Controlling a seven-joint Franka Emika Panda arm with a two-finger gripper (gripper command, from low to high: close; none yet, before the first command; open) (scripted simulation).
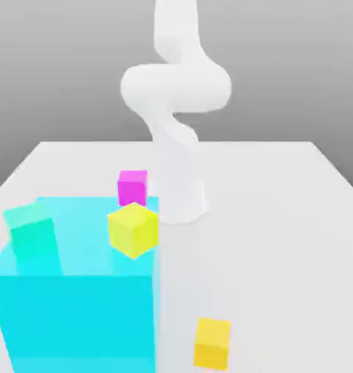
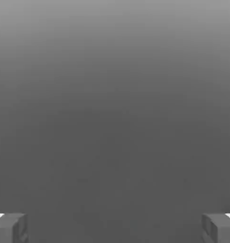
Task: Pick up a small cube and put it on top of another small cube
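Looking across a pale desk (image 1: 266, 218), spreading wide in the exterior view. Showing a white robot arm (image 1: 177, 87) above the desk, rising towards twelve o'clock and bending near the top. Finding a large cyan box (image 1: 77, 320) between seven and eight o'clock. Keeping the tool (image 2: 115, 228) wide in the hand view, with its two fingers standing well apart. Seeing a teal block (image 1: 32, 233) between eight and nine o'clock, tilting slightly over the cyan box's top. Showing a lemon-yellow cube (image 1: 134, 230) between seven and eight o'clock, turning a corner towards the camera near the box's edge. Finding the amber cube (image 1: 212, 344) on the desk between five and six o'clock, lying apart from the cyan box. Seeing a magenta cube (image 1: 133, 188) at nine o'clock, overlapping the box's far edge.
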